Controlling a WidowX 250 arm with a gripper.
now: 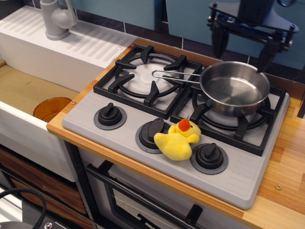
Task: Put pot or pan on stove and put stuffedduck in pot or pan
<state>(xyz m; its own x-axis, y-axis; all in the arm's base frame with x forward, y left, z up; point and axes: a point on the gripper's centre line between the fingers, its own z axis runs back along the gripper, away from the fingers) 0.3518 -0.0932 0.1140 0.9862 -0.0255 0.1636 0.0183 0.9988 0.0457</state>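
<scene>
Steel pan sits on the right-hand burner grate of the grey stove, its thin wire-loop handle reaching left over the edge of the left grate. Pan interior is bare metal, nothing in it. Gripper hangs above the pan's far rim, clear of it, its two dark fingers spread wide apart and pointing down, nothing between them. Stuffed duck lies on the stove's front panel, outside the pan, wedged between the middle knob and the right knob, touching or overlapping both rings (orange-red beak turned up toward the back). Left knob stands apart from it. Stove rests on a wooden countertop. To the left, a white sink unit with a ribbed drainboard, a grey faucet base, and an orange round object down in the basin. Black oven door handle shows below the counter edge.
</scene>
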